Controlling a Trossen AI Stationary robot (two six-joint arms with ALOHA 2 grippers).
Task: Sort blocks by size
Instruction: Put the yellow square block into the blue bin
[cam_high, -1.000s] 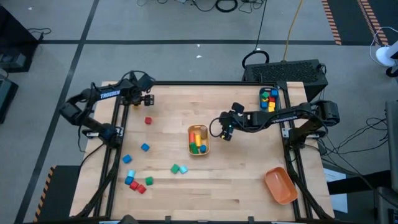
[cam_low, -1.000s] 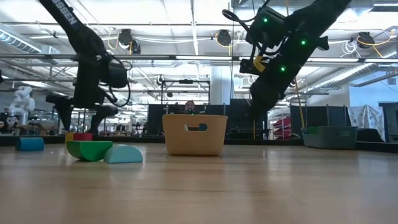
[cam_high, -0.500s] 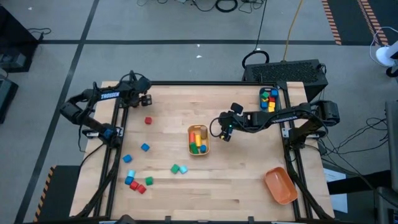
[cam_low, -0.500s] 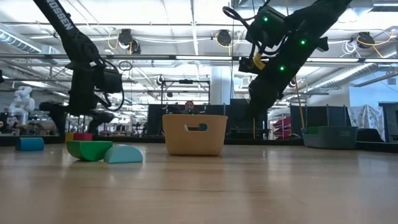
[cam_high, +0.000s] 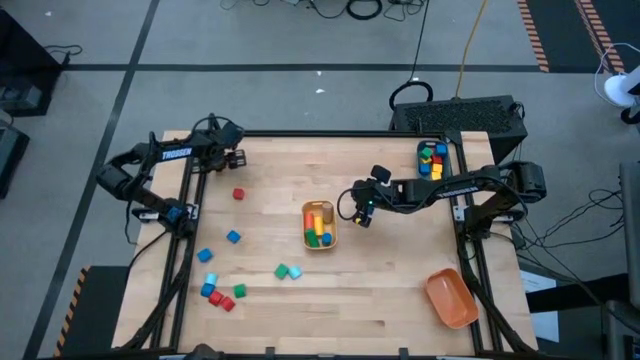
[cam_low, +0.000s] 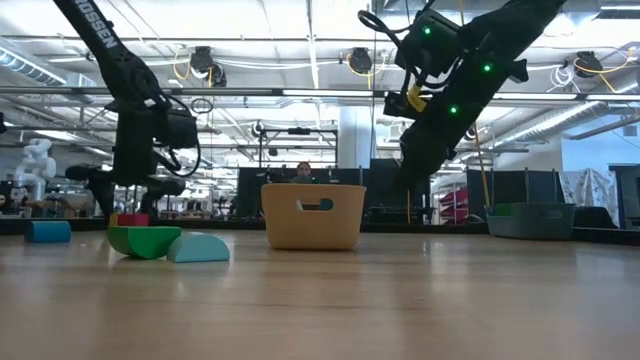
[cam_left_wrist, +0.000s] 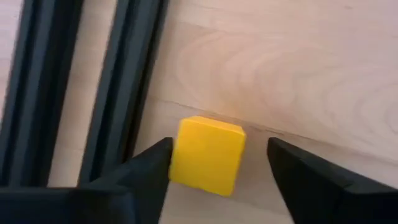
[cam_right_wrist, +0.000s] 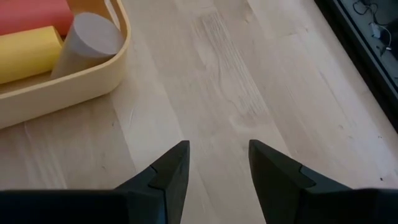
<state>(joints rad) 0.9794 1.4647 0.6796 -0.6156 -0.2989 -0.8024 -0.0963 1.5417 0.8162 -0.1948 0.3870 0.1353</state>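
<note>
We see the tabletop (cam_high: 380, 290) with the yellow bin (cam_high: 319, 225) of blocks at its centre. Our right gripper (cam_high: 362, 210) hangs just beside it, fingers apart, empty. At the far left corner, our left gripper (cam_high: 236, 158) straddles a yellow block (cam_left_wrist: 209, 155), fingers apart, not touching it.

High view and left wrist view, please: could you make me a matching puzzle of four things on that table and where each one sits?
1. yellow wooden cube
2. yellow oblong bin
3. orange oval bin
4. lone red wooden block

a. bare table, left half
b. a right corner, empty
c. between the left gripper's open fingers
d. table's middle, holding blocks

Pairs: 1-c, 2-d, 3-b, 4-a
</note>
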